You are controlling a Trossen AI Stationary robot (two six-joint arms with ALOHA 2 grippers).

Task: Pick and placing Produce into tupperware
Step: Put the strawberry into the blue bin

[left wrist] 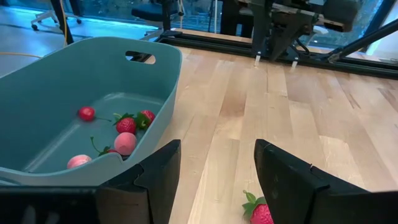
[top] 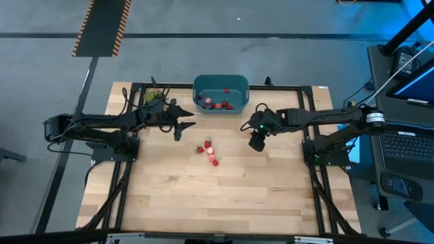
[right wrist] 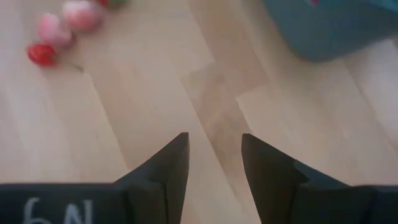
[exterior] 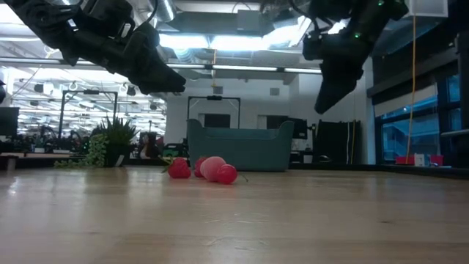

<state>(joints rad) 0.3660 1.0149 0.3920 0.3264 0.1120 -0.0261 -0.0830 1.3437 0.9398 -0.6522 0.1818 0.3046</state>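
Wooden desk (top: 224,196), bare across most of its top. Teal tub (top: 221,93) at the far edge, holding several red and pink berries (top: 218,104) already. Leafy bunch (top: 154,96) just left of tub, not part of the job. Left gripper (top: 184,126) hovering off the tub's front-left corner, fingers (left wrist: 155,180) released, nothing between them. Right gripper (top: 255,144) hanging off the tub's front-right corner, raised clear of the desk, fingers (right wrist: 168,168) parted and empty. Loose berries (top: 210,152), a small cluster of about four, lying in front of the tub, between the two grippers, touching or nearly touching one another.

Probably between picks, with a few berries left. Best to single out the outermost berry of the cluster, not the middle one. Descend straight over it, fingers straddling the body rather than the green top. Close gently, since round pieces likely roll or squirt out sideways. Lift clear of the tub rim before crossing over, then release low inside.
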